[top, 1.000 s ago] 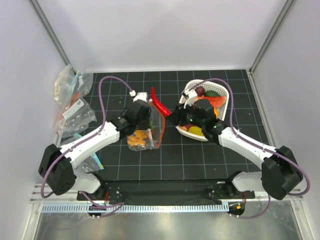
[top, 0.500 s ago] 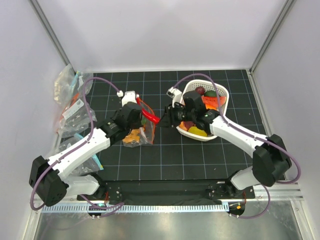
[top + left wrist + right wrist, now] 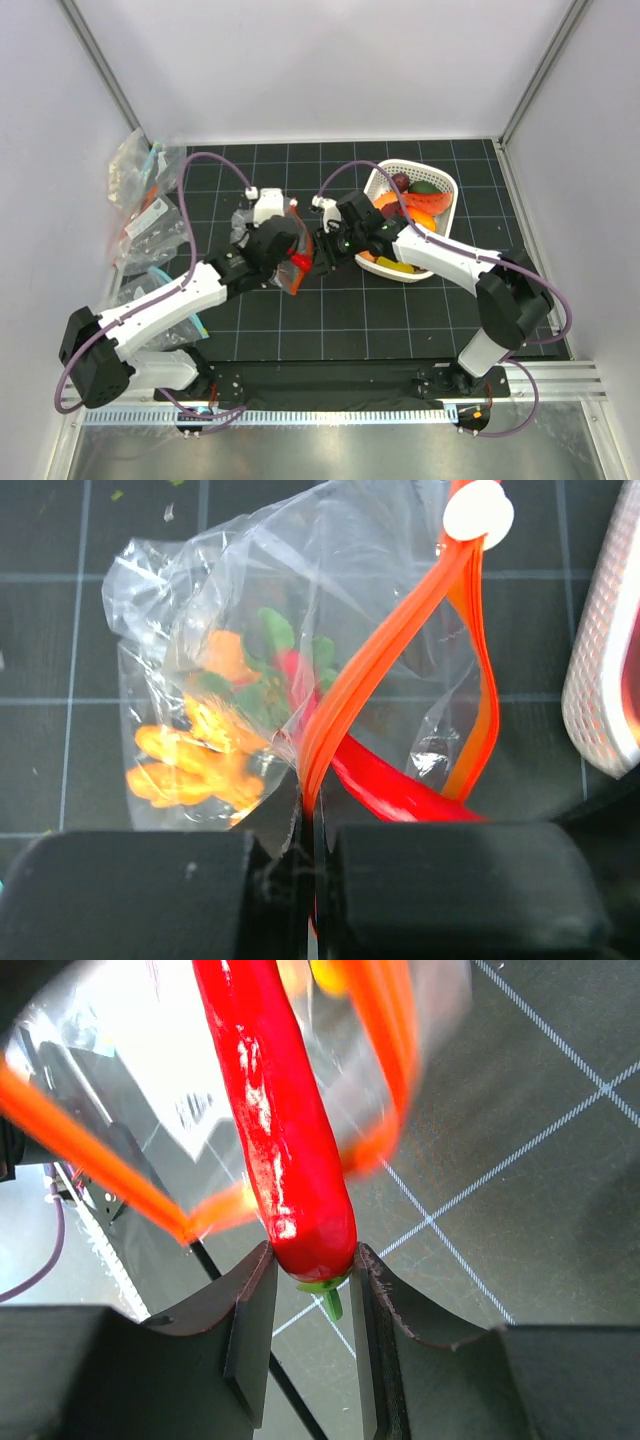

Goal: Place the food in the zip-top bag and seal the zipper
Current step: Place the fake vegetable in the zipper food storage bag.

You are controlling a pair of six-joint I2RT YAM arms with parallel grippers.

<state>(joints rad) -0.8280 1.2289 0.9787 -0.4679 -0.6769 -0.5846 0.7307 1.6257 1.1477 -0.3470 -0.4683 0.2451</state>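
The clear zip-top bag point(image 3: 200, 630) hangs from my left gripper point(image 3: 312, 830), which is shut on its red-orange zipper point(image 3: 375, 670). The white slider point(image 3: 478, 513) sits at the zipper's far end. Orange and green food point(image 3: 215, 745) lies inside the bag. My right gripper point(image 3: 310, 1260) is shut on the stem end of the red chili point(image 3: 275, 1110). The chili's tip reaches through the spread zipper lips into the bag mouth, and its body point(image 3: 385, 785) shows in the left wrist view. In the top view both grippers meet at the bag point(image 3: 290, 255) in mid-table.
The white lattice basket point(image 3: 418, 163) stands at the back right and holds more toy food point(image 3: 420, 200); its wall point(image 3: 605, 660) is close to the bag. Clear bags with teal marks point(image 3: 145, 205) lie piled against the left wall.
My right gripper has carried the chili left, from beside the basket to the bag mouth. The left arm has shifted the bag slightly left.
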